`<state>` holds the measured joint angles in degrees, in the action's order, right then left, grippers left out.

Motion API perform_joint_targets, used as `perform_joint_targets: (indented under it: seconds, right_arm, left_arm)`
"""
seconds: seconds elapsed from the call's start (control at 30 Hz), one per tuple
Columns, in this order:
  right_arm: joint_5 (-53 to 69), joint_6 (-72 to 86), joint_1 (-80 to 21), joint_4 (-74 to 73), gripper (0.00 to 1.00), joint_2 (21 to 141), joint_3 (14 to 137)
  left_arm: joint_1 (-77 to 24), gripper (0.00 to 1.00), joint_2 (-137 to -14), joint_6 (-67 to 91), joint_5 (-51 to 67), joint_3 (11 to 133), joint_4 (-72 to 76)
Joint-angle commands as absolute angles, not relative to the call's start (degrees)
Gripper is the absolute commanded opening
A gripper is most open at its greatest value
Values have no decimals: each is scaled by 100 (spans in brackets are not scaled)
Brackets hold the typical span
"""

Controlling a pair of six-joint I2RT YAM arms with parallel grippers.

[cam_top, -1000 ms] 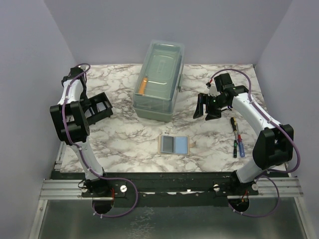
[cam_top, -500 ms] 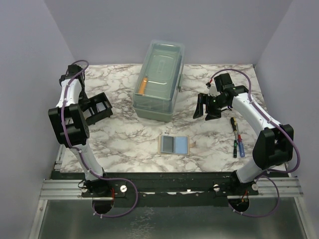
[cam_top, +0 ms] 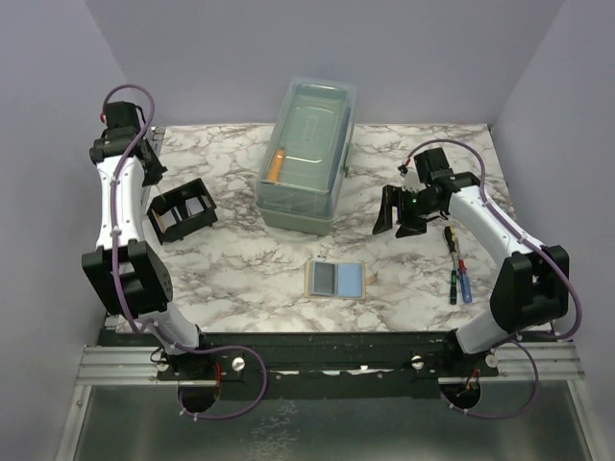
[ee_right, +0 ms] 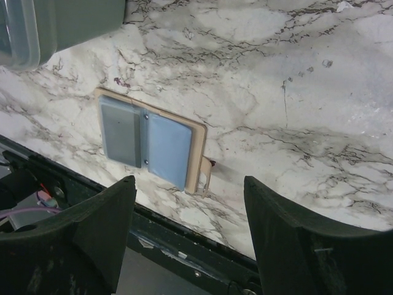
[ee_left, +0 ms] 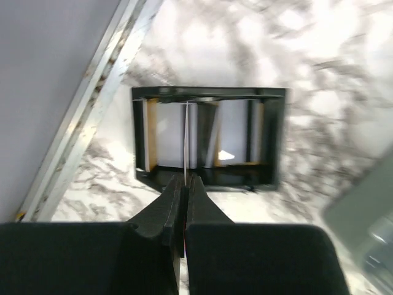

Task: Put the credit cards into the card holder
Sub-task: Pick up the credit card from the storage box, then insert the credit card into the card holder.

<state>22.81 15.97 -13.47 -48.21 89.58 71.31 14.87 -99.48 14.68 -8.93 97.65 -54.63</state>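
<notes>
The black box of cards stands at the left on the marble table, and also shows in the left wrist view [ee_left: 209,138]. My left gripper [cam_top: 154,176] is raised just behind it, jaws shut [ee_left: 186,179]. A thin pale line runs from the jaw tips across the box; I cannot tell what it is. An open tan card holder with grey and blue sleeves lies near the front edge. My right gripper [cam_top: 397,211] is open and empty, above and behind the card holder.
A large clear lidded box [cam_top: 307,154] with an orange item [cam_top: 276,165] inside stands at the back centre. Screwdrivers [cam_top: 457,267] lie at the right beside the right arm. The black front rail [ee_right: 184,246] runs just beyond the card holder. Purple walls close both sides.
My left arm has risen and pulled back from the box of cards toward the back left corner. The box stays in place. My right gripper has shifted slightly toward the front.
</notes>
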Motion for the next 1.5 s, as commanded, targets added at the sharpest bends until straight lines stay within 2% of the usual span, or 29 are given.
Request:
perform_joint_targets:
  seconds: [0.0, 0.13, 0.27, 0.37, 0.57, 0.67, 0.93, 1.13, 1.23, 1.33, 1.43, 1.47]
  right_arm:
    - [2497, 1651, -1311, -4415, 74, 8624, 6820]
    - [3645, 2260, -1390, -3296, 75, 8257, 5851]
    - [4385, 3225, -1912, -1492, 75, 8000, 4867]
    - [4316, 4029, -2560, -324, 76, 7810, 4336]
    - [4611, 5913, -3126, 2539, 77, 7395, 3076]
    - [4680, 6835, -3180, 4045, 75, 7423, 2495]
    - [4624, 7911, -3217, 6298, 51, 7898, 2029]
    - [4579, 8048, -3216, 6742, 47, 8021, 1925]
    - [4595, 8050, -3216, 6899, 39, 8099, 1956]
    - [4590, 7933, -3221, 6772, 27, 8166, 1999]
    - [4530, 7904, -3217, 6841, 2, 8173, 1853]
    - [4456, 7907, -3207, 6733, 0, 8148, 1749]
  left_arm:
    - [1365, 0, -8691, 1753, 972, 9575, -4907]
    - [996, 0, -7570, 2294, 2999, 8041, -3725]
    - [-231, 0, -6709, 3258, 3928, 6105, -1817]
    - [-1083, 0, -6119, 4351, 4059, 4670, 228]
    - [-2461, 0, -5328, 5412, 3212, 2855, 2389]
    - [-2792, 0, -5169, 5809, 2871, 2262, 3181]
    - [-3293, 0, -5525, 6259, 2646, 1881, 3946]
    - [-3320, 0, -5620, 6273, 2683, 1932, 4035]
    - [-3349, 0, -5868, 6333, 2903, 1983, 4158]
    - [-3415, 0, -6209, 6414, 3118, 2010, 4382]
    - [-3485, 0, -6539, 6471, 3213, 2034, 4473]
    - [-3481, 0, -6602, 6477, 3212, 2024, 4474]
